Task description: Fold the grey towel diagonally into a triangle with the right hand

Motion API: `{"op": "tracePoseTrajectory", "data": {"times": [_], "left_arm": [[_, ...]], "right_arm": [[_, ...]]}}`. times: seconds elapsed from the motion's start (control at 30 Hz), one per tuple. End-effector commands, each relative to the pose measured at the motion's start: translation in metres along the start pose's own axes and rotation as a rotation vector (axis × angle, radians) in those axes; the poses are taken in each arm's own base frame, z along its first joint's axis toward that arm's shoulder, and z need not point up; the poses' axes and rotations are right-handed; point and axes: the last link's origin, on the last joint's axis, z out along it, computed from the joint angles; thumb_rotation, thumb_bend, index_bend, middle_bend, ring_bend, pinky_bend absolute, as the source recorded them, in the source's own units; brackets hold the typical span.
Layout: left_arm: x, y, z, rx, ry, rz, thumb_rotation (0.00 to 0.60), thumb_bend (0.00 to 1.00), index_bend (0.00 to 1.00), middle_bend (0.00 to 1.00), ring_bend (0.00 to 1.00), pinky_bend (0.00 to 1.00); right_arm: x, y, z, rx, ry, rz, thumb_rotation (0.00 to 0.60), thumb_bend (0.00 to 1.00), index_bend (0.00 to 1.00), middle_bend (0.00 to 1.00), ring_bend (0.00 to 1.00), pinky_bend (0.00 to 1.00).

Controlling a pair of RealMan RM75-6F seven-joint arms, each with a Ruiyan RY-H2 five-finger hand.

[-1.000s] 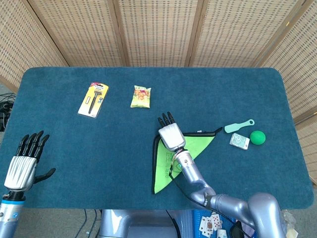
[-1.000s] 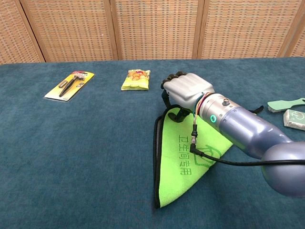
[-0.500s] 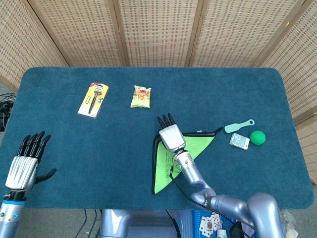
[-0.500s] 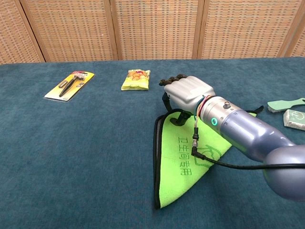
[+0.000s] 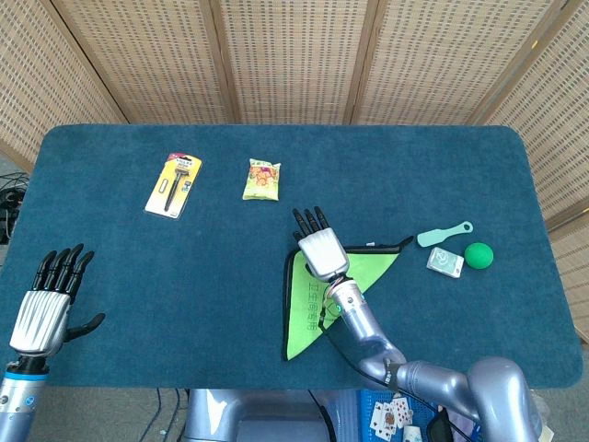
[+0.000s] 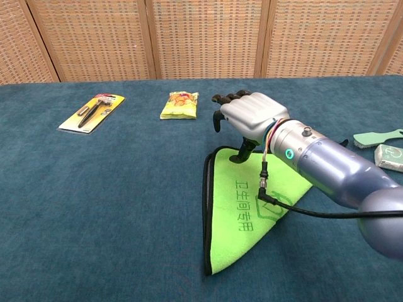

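Observation:
The towel [image 5: 317,299] [image 6: 252,211] lies folded into a triangle near the table's front middle, its bright green side up with a dark edge along the left. My right hand [image 5: 317,247] [image 6: 249,118] hovers over the triangle's top left corner, fingers spread and pointing away, holding nothing. Its thumb [image 6: 242,153] hangs down toward the cloth; whether it touches I cannot tell. My left hand [image 5: 48,304] is at the table's front left edge, fingers apart and empty, seen only in the head view.
A carded tool pack [image 5: 174,184] [image 6: 92,111] and a yellow snack packet [image 5: 261,179] [image 6: 179,104] lie at the back left. To the right sit a mint brush [image 5: 444,234] [image 6: 378,136], a small box [image 5: 444,262] [image 6: 390,156] and a green ball [image 5: 478,255].
My right hand has lifted off the towel and shifted slightly right, its fingers opening wider. The towel stays folded. The left hand has not moved.

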Motion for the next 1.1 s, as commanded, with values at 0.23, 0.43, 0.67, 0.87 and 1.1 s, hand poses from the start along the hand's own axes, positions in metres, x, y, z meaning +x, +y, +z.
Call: {"op": "tracePoseTrajectory", "data": {"times": [0.23, 0.43, 0.67, 0.87, 1.1], "left_arm": [[0.001, 0.0, -0.001, -0.002, 0.0, -0.003, 0.6, 0.16, 0.0, 0.0, 0.0, 0.0], [0.001, 0.001, -0.002, -0.008, 0.0, -0.005, 0.6, 0.16, 0.0, 0.0, 0.0, 0.0], [0.0, 0.004, -0.005, -0.019, 0.002, 0.002, 0.6, 0.16, 0.0, 0.0, 0.0, 0.0], [0.001, 0.004, -0.005, -0.017, 0.009, 0.004, 0.6, 0.16, 0.0, 0.0, 0.0, 0.0], [0.0, 0.0, -0.003, -0.002, 0.019, 0.015, 0.6, 0.16, 0.0, 0.0, 0.0, 0.0]], "right_arm": [[0.016, 0.027, -0.03, -0.024, 0.051, 0.0, 0.6, 0.29, 0.3, 0.0, 0.0, 0.0], [0.02, 0.063, -0.088, -0.068, 0.05, 0.046, 0.6, 0.26, 0.27, 0.0, 0.0, 0.0], [0.019, 0.107, -0.168, -0.146, 0.021, 0.112, 0.6, 0.22, 0.25, 0.0, 0.0, 0.0], [0.014, 0.13, -0.218, -0.197, 0.027, 0.135, 0.6, 0.2, 0.24, 0.0, 0.0, 0.0], [0.001, 0.154, -0.271, -0.24, -0.012, 0.089, 0.6, 0.13, 0.1, 0.0, 0.0, 0.0]]}}
